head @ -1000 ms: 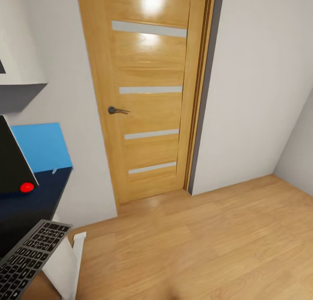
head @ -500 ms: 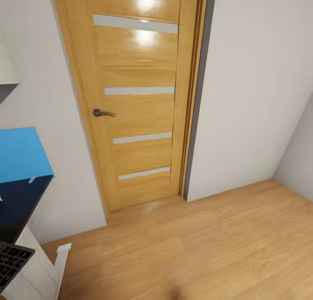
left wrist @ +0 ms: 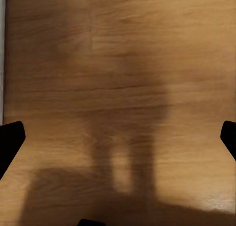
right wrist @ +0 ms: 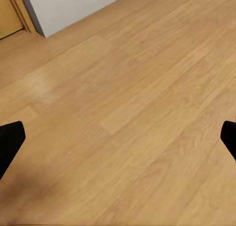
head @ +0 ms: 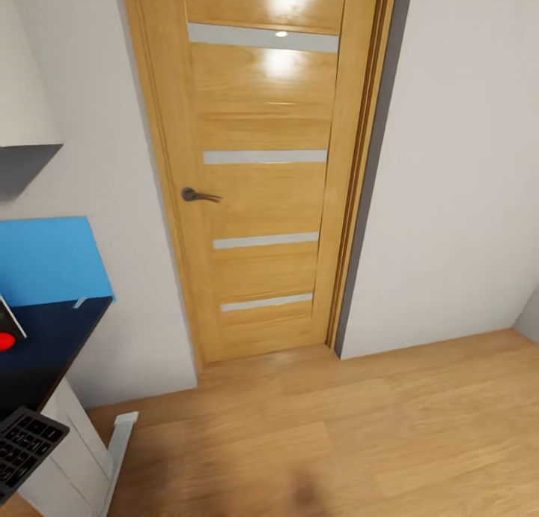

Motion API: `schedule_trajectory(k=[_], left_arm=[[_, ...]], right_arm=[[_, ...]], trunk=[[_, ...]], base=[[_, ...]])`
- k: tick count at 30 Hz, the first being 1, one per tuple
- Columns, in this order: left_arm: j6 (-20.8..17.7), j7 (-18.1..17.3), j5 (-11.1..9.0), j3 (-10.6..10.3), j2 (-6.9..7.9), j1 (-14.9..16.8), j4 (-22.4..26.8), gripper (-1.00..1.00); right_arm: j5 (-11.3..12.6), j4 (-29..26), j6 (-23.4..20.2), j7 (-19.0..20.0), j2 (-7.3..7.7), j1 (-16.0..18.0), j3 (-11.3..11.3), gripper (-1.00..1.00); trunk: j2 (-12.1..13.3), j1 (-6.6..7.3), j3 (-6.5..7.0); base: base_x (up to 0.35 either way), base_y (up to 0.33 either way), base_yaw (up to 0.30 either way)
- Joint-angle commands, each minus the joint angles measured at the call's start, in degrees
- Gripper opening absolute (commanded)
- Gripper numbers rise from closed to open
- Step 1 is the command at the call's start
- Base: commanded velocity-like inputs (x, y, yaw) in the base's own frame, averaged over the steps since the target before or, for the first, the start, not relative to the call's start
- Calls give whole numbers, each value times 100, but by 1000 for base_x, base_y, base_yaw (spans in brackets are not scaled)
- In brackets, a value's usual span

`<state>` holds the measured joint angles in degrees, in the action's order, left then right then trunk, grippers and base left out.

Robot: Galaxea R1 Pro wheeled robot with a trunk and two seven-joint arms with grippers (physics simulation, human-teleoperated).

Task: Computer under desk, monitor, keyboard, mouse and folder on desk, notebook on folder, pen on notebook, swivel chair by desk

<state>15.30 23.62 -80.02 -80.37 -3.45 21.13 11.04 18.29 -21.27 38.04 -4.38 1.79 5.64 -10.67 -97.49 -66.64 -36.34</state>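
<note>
I'm facing the door and wall, mostly off the counter, which sits at my far left edge. On it: the upright blue panel at the back by the wall, a pale stick just touching its front edge that may be the pen (too small to say for sure), the monitor corner with its red dot, and the keyboard overhanging the near counter edge over the white desk leg. Left gripper and right gripper both wide apart, empty, aimed down at bare floor. Risks as I see them: the keyboard corner hangs past the edge, so any swing of my base or left arm near it could knock it off. Chair, mouse and notebook are out of my sight, so turning blind risks clipping the chair. I'd judge I need to turn left and get the counter back in frame before reaching for anything.
</note>
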Motion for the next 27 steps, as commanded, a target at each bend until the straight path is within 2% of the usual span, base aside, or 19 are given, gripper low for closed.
schedule_trajectory(k=[1,13,27], left_arm=[[31,29,-48,-43,4,6,6,100],[45,34,-55,187,40,6,-13,100],[141,12,3,171,28,6,-5,100]], right_arm=[[8,7,11,-10,1,3,4,100],[27,252,-7,-18,14,220,-1,100],[56,401,-7,-25,11,340,-28,100]], trunk=[[-3,1,-6],[-3,1,-10],[-3,1,-36]], base=[[1,-1,274],[0,0,275],[0,0,275]])
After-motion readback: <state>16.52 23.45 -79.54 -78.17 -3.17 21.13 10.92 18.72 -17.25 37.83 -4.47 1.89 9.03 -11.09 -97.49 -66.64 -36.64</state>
